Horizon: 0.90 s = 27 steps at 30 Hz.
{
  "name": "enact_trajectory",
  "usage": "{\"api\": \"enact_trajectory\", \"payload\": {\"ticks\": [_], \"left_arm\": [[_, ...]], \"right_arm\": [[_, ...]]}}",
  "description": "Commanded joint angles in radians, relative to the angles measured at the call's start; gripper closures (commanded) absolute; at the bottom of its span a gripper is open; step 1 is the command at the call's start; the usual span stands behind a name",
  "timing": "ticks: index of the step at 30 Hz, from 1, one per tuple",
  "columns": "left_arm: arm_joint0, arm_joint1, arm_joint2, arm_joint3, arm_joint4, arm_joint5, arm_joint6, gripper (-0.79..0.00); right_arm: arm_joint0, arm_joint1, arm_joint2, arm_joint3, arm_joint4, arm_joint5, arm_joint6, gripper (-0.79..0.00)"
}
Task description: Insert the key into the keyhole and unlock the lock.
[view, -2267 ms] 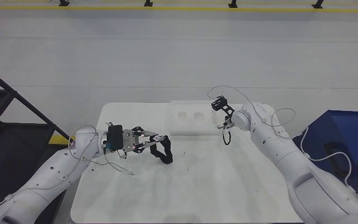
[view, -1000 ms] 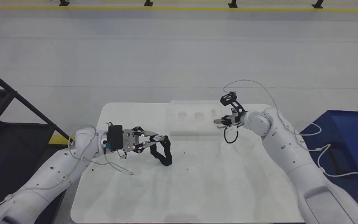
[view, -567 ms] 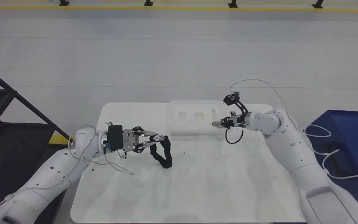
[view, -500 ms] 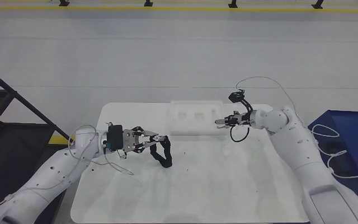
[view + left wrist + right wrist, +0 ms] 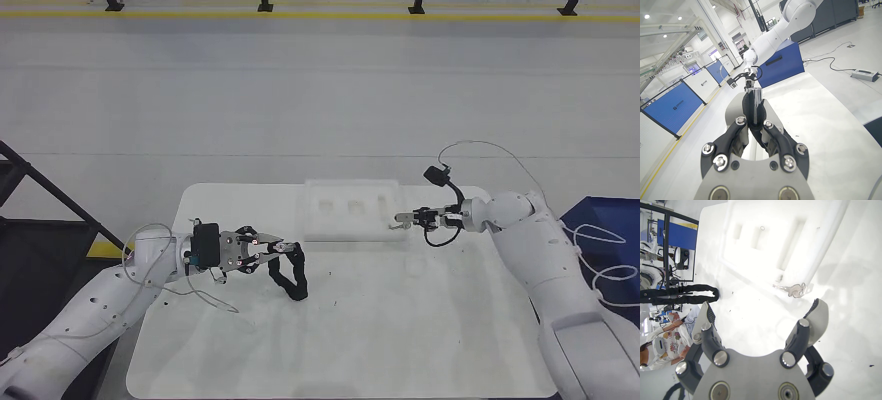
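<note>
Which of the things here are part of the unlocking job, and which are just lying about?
Job:
lock, clamped in the left gripper
key, on the corner of the white tray near the open right gripper

Lying about:
white tray

Both the left arm [image 5: 110, 300] and the right arm [image 5: 545, 265] are chunky glossy white tubes with rounded joints, and thin white cables [image 5: 478, 142] loop off them. The left gripper [image 5: 755, 124] and right gripper [image 5: 762, 307] look identical: grey metal plate, black linkage fingers [image 5: 802, 332], shiny round-headed screws [image 5: 721, 357], ribbed pads.
</note>
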<state>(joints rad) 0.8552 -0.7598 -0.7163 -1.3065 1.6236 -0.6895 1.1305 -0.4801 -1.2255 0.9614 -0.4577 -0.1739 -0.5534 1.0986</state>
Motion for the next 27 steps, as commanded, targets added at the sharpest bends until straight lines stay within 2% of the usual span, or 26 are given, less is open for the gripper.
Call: {"api": "enact_trajectory", "payload": {"ticks": [1,7,15,20,27], "left_arm": [[0.0,0.0,0.0,0.0,0.0,0.0,0.0,0.0],[0.0,0.0,0.0,0.0,0.0,0.0,0.0,0.0],[0.0,0.0,0.0,0.0,0.0,0.0,0.0,0.0],[0.0,0.0,0.0,0.0,0.0,0.0,0.0,0.0],[0.0,0.0,0.0,0.0,0.0,0.0,0.0,0.0]], "right_arm": [[0.011,-0.009,-0.008,0.037,0.006,0.002,-0.011,-0.705],[0.035,-0.035,-0.03,0.123,0.018,0.009,-0.018,-0.616],[0.06,-0.064,-0.057,0.187,-0.005,0.041,-0.059,-0.597],[0.076,-0.079,-0.067,0.212,-0.016,0.065,-0.093,-0.542],[0.091,-0.098,-0.071,0.242,-0.012,0.119,-0.108,-0.551]]}}
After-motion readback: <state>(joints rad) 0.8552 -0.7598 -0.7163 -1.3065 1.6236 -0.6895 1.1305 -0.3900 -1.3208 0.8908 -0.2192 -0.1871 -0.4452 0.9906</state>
